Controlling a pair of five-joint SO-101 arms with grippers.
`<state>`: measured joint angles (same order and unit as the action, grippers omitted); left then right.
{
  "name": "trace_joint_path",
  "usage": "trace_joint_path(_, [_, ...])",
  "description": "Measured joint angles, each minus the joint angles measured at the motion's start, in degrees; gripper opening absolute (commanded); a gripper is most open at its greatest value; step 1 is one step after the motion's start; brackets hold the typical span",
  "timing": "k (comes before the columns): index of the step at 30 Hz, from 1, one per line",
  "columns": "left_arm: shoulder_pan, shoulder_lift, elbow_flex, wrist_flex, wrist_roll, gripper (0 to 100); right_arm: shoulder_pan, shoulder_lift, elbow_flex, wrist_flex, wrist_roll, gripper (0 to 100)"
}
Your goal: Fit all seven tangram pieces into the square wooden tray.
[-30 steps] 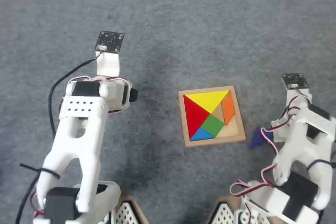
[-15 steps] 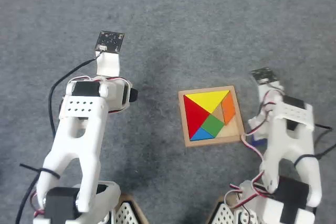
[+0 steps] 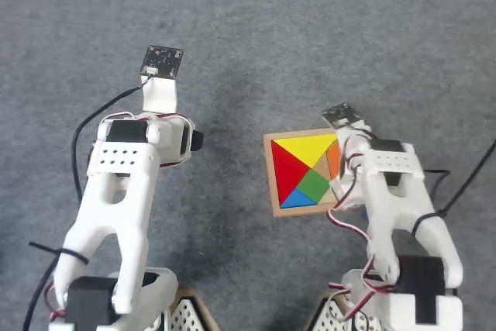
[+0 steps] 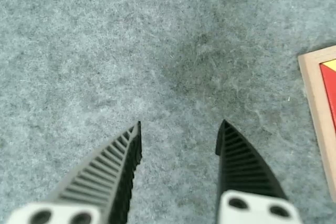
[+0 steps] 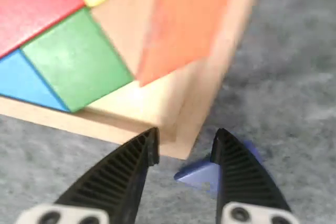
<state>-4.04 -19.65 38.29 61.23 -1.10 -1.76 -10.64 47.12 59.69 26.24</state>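
Swinging in from the right edge of the high view, the right arm (image 3: 391, 180) now covers the right side of the square wooden tray (image 3: 268, 180), which sits right of centre on the grey carpet (image 3: 232, 60). We see the right gripper (image 5: 187, 130) down low beside the tray's corner, jaws partly apart and gripping nothing. A violet-blue piece (image 5: 202, 174) lies on the carpet just outside that corner, partly under one finger. We judge that this piece is the next one to be picked up.

The tray holds a yellow triangle (image 3: 306, 149), red triangle (image 3: 285, 172), green square (image 3: 314, 184), blue triangle (image 3: 297, 199) and orange piece (image 5: 186, 19). Bare wood gaps remain between them.

The left gripper (image 4: 180, 124) is partly open over carpet, unmoved.
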Motion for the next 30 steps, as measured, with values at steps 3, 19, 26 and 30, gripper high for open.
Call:
trace_joint_path(3, [0.00, 0.00, 0.00, 0.00, 0.00, 23, 1.93, 0.09, -0.09, 0.00, -0.44, 18.8])
trace_joint_path(19, [0.00, 0.00, 0.00, 0.00, 0.00, 23, 29.89, 1.93, -0.88, -5.80, -1.67, 18.8])
trace_joint_path(26, [0.00, 0.00, 0.00, 0.00, 0.00, 23, 30.42, -6.59, -1.85, 1.23, -0.88, 18.8])
trace_joint_path(30, [0.00, 0.00, 0.44, 0.00, 0.00, 23, 25.93, -13.71, 0.53, 6.07, 5.71, 21.8])
